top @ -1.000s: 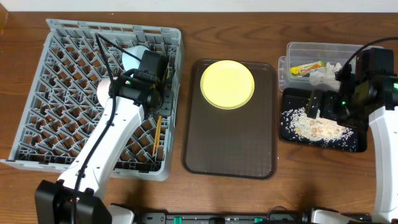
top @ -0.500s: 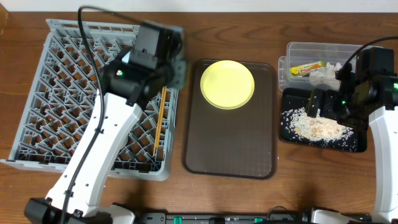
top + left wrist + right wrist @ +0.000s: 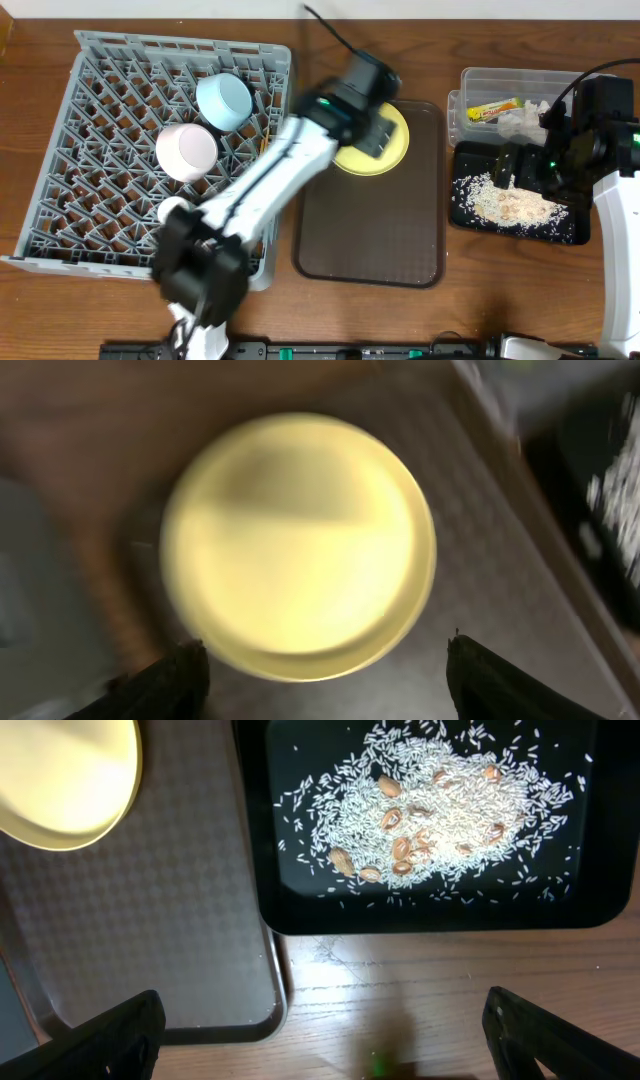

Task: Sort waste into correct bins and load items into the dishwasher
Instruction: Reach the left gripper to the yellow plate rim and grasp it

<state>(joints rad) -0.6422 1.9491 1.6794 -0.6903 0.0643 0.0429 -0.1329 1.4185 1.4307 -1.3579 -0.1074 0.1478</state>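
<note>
Gaping left end effector (image 3: 323, 660) over plate (image 3: 298, 545)

My left claw (image 3: 325, 660) hangs straight over the plate (image 3: 300, 545). The plate sits at the far end of the serving tray (image 3: 370, 235), and the rest of that tray runs back toward me. Off to this claw's left stands the rack (image 3: 90, 200) with two bowls in it. The far bowl (image 3: 223, 100) is closer to the claw, and the near bowl (image 3: 187, 152) lies further left. The shallow tray (image 3: 560, 915) lies just ahead of my right claw (image 3: 322, 1020), with the rice scraps (image 3: 440, 800) heaped in it. Beyond that tray is the tub (image 3: 480, 75), holding the wrapper (image 3: 497, 110) and, to its right, the paper wad (image 3: 527, 120). The serving tray lies just left of this claw.
</note>
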